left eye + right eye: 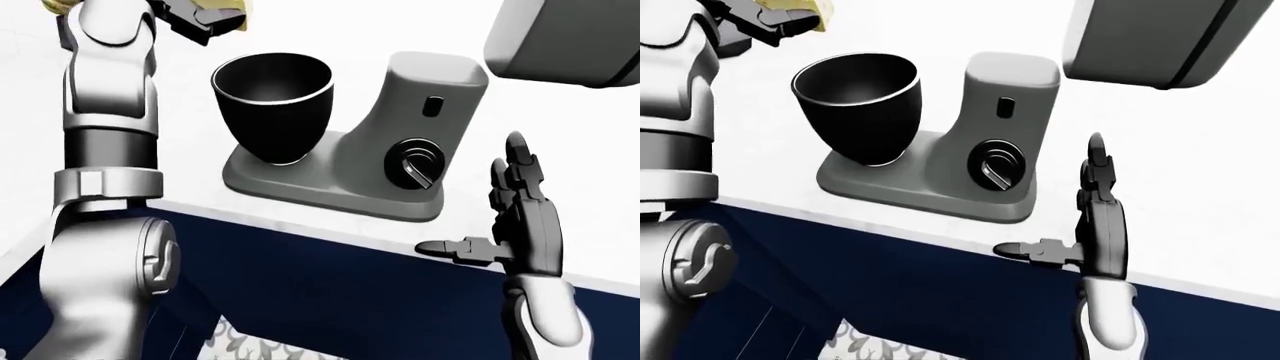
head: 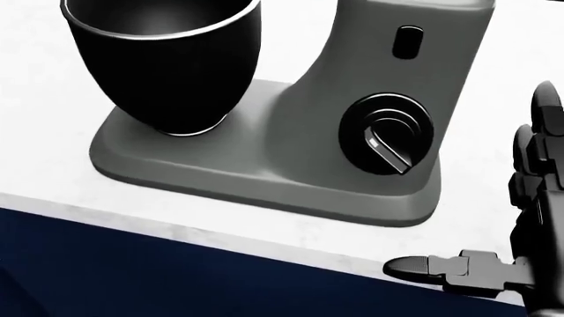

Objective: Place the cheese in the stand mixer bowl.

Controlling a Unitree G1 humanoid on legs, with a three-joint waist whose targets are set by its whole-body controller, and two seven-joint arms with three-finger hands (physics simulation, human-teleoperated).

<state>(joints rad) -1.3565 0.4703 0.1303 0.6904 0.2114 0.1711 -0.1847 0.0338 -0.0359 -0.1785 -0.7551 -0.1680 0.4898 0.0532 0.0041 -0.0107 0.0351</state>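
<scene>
Your left hand is up at the top left of the left-eye view, dark fingers wrapped round the pale yellow cheese, which pokes out to the right of the grip. The cheese sits above and a touch to the left of the black bowl, clear of the rim, not inside it. The bowl stands upright on the grey base of the stand mixer, its mouth open and nothing visible within. The mixer's column rises to the right of the bowl, black dial facing you, and a grey object shows large in the top right corner of the right-eye view. Your right hand stands flat and open to the right of the mixer, fingers pointing up, thumb out to the left over the white counter edge, gripping nothing and touching nothing.
</scene>
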